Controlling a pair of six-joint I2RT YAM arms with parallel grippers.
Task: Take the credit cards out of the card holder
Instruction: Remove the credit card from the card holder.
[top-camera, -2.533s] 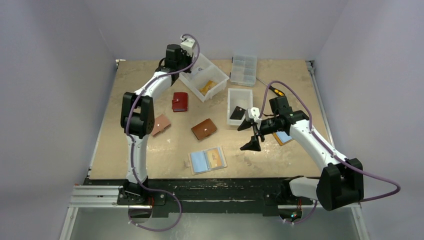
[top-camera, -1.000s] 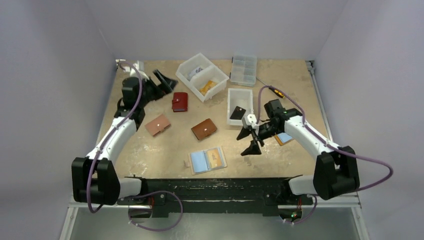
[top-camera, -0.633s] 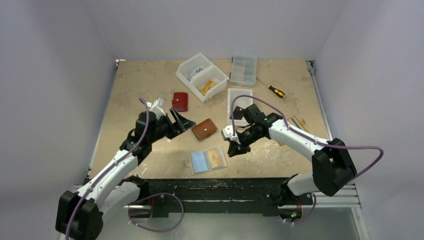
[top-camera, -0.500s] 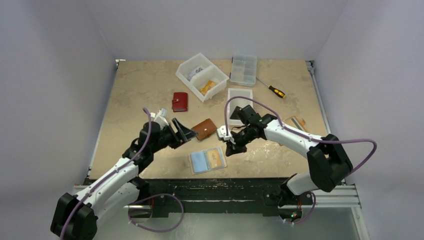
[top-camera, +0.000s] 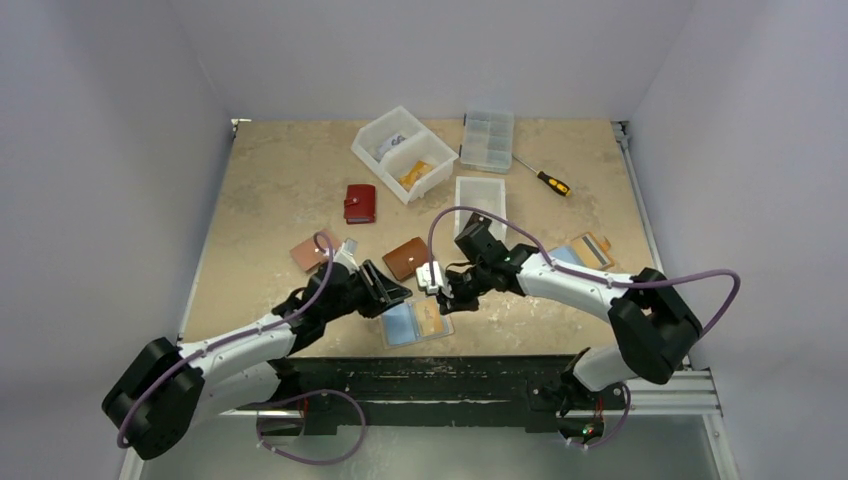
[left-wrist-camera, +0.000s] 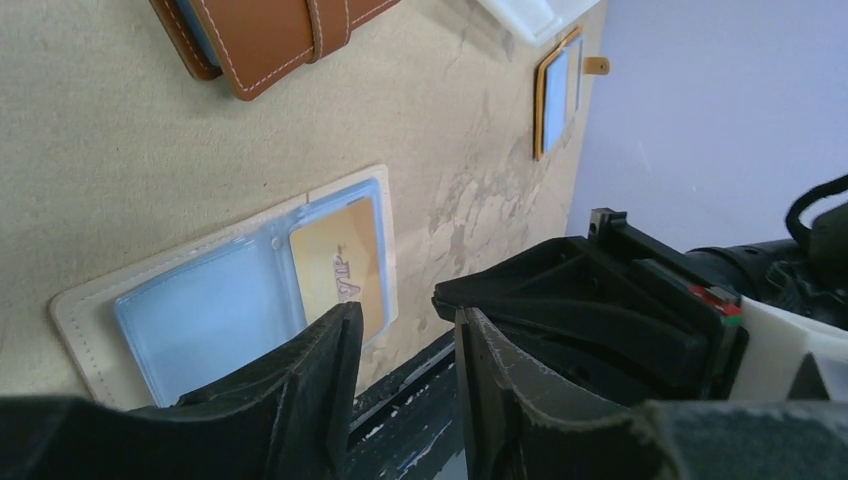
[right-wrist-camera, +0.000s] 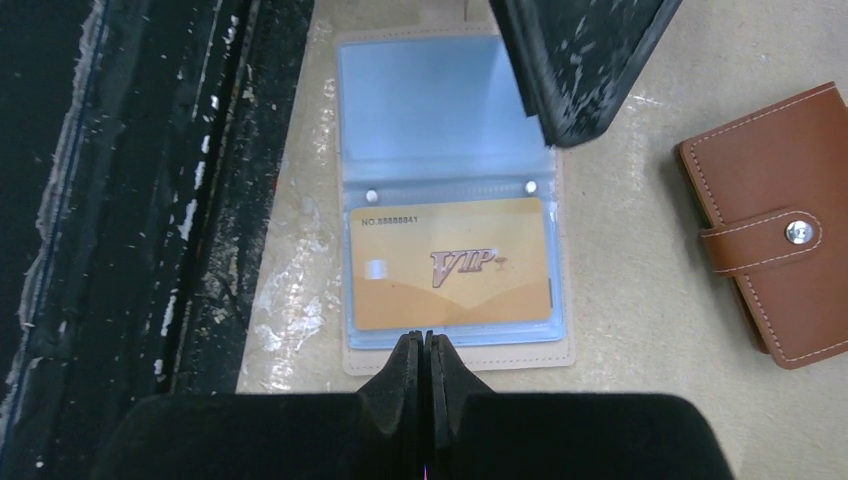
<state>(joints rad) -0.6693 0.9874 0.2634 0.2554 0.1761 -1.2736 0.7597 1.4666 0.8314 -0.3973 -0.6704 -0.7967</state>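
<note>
Right gripper (right-wrist-camera: 421, 342): fingers are pressed together, tips at the open card holder (right-wrist-camera: 510, 357) border, and the gold VIP card (right-wrist-camera: 450, 263) is seen sleeved just ahead of them. Left gripper (left-wrist-camera: 405, 320): fingers are held slightly apart, with the card lying just beyond the left fingertip.

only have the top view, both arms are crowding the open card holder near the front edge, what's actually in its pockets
observer: the right wrist view shows a gold card printed VIP in one pocket of the card holder; the other pocket just looks plain light blue.
operator: right fingers open or shut
observer: the right fingers are shut, tips together at the holder's edge beside the gold card.
operator: and the left
observer: the left fingers are open with a narrow gap between them.
</note>
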